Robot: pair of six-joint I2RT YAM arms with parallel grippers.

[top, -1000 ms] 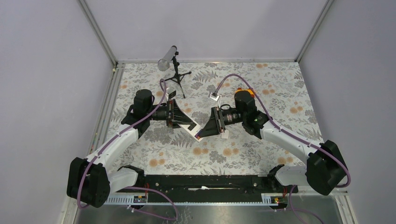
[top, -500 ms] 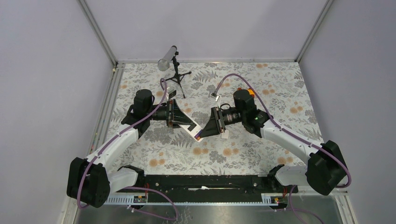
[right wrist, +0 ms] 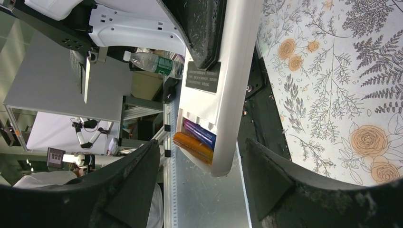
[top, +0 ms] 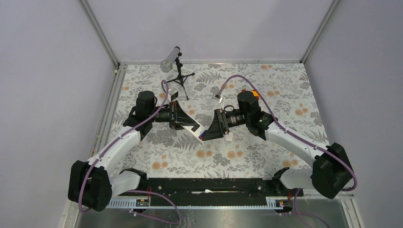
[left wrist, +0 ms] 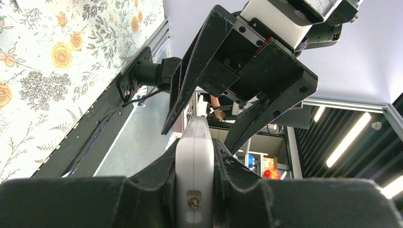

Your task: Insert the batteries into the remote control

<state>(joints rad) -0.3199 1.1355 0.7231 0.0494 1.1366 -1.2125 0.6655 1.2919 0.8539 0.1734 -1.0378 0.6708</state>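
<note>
Two batteries lie side by side in the open compartment of the remote control; left gripper clamps the remote control; right gripper stands apart.

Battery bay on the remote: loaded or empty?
Loaded. The right wrist view shows the orange battery and the blue-purple battery lying side by side in the uncovered bay of the remote control.

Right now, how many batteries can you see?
2. Both lie side by side in the open compartment of the remote control: blue-purple battery and orange battery. Others could be hidden.
</note>
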